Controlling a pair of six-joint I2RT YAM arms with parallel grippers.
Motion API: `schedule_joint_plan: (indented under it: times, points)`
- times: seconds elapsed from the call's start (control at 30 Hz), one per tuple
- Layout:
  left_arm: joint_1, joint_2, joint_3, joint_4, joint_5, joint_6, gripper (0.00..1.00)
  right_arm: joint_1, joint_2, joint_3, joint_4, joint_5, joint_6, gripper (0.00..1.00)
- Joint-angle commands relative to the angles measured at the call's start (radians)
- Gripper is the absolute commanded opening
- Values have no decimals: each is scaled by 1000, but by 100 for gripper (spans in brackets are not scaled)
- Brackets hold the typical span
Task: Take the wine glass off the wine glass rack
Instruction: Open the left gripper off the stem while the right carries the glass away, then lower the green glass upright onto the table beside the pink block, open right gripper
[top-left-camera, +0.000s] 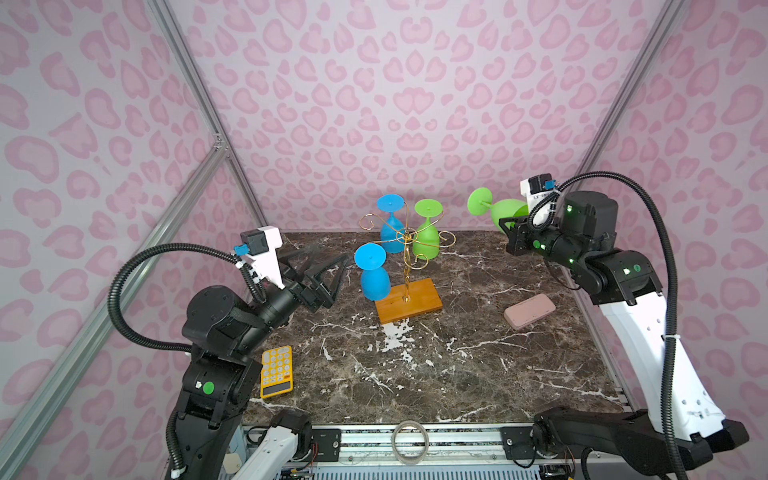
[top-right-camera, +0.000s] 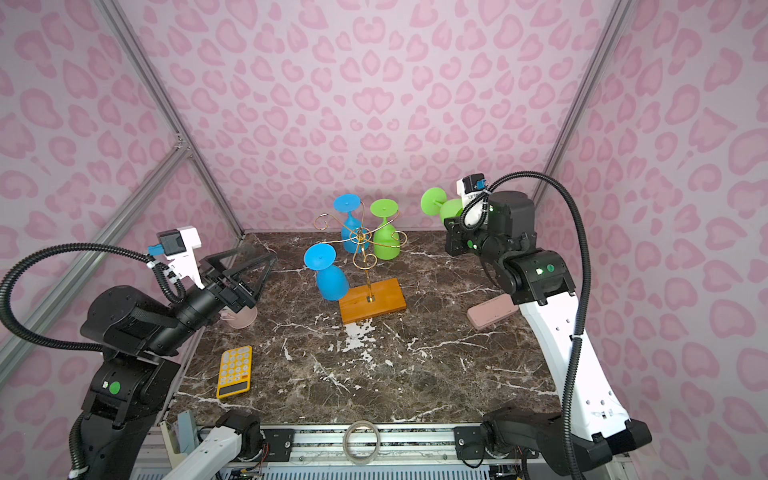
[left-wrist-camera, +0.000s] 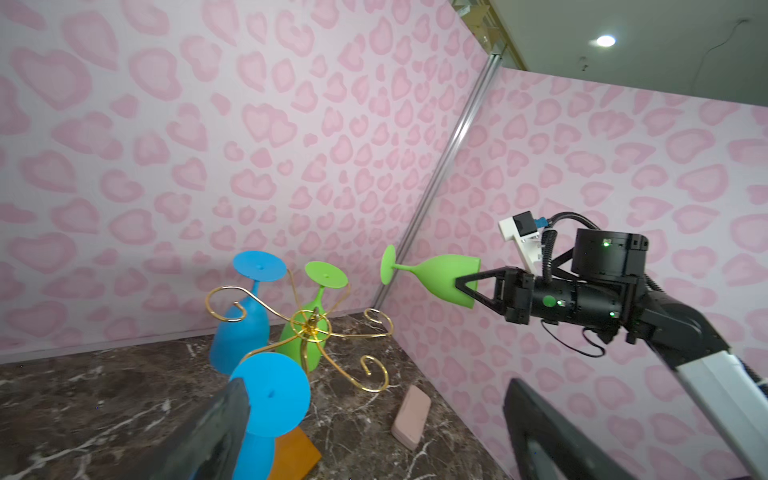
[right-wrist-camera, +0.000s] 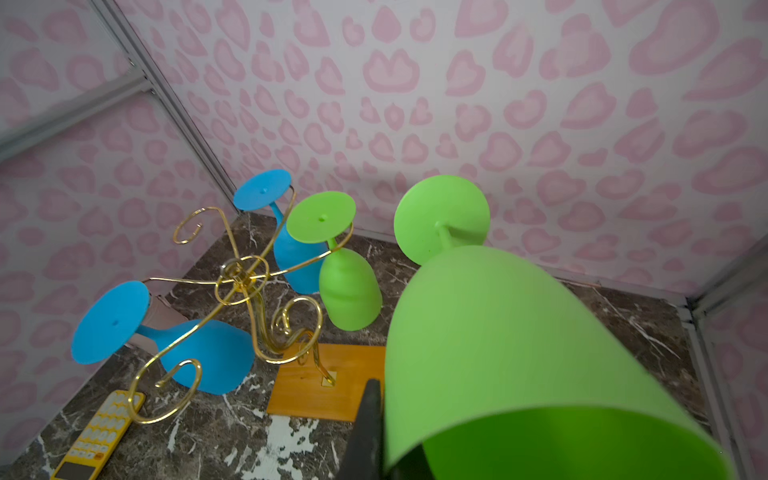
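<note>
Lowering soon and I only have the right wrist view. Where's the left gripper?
Observer: The left gripper is open, left of the front blue glass. A top view shows a gap between them.
Operator: Anything in my way down there?
Observer: A pink case lies flat, right of the wine glass rack.
Operator: How's my glass sitting?
Observer: The right gripper pinches the held green glass at its rim. The stem is level, foot toward the rack, up in the air.
</note>
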Motion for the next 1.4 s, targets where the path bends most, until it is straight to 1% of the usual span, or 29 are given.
schedule_joint_plan:
  times: [0.0, 0.07, 0.13, 0.33, 0.5, 0.73, 1.07, 1.23, 1.3, 1.37]
  points:
    - [1, -35, -20, 14, -164, 142, 97, 2, 57, 61, -179, 60, -64, 0]
    - [2, -49, -34, 9, -197, 170, 97, 3, 115, 120, -258, 52, -78, 0]
    - [2, -54, -44, -8, -216, 192, 97, 5, 170, 142, -310, 33, -92, 0]
    - [2, -54, -50, -55, -210, 226, 97, 8, 319, 182, -421, 53, -133, 0]
    - [1, -54, -57, -67, -201, 238, 97, 30, 448, 257, -493, 80, -148, 0]
    - [1, -58, -56, -94, -201, 276, 97, 33, 556, 258, -517, 82, -167, 0]
    - [2, -46, -61, -102, -187, 298, 97, 29, 707, 311, -531, 104, -179, 0]
    - [1, -41, -54, -106, -181, 302, 97, -10, 795, 346, -547, 47, -193, 0]
    - [2, -42, -52, -106, -177, 302, 97, -10, 808, 341, -541, 60, -198, 0]
    - [1, -38, -49, -106, -174, 303, 97, -10, 827, 351, -542, 47, -196, 0]
